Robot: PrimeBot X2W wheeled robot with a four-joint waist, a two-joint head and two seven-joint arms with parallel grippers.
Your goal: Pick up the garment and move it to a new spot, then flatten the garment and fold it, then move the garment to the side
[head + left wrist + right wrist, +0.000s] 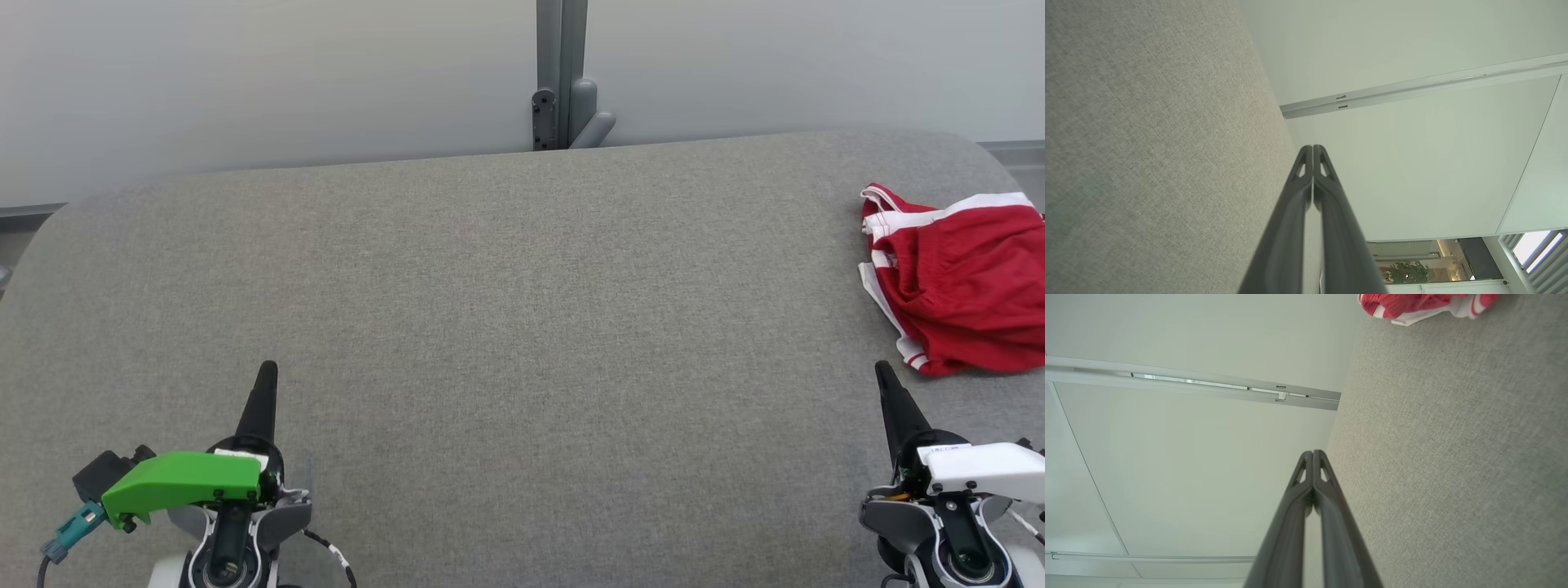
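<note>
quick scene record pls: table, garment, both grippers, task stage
table: grey fabric top
garment: red with white trim, loosely folded, at the table's right edge
left gripper: shut, holding nothing, lower left
right gripper: shut, holding nothing, just short of the garment, not touching it
task stage: garment already folded and moved to the side

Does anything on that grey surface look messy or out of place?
The red and white garment lies loosely folded near the right edge of the grey surface. Nothing looks odd.
</note>
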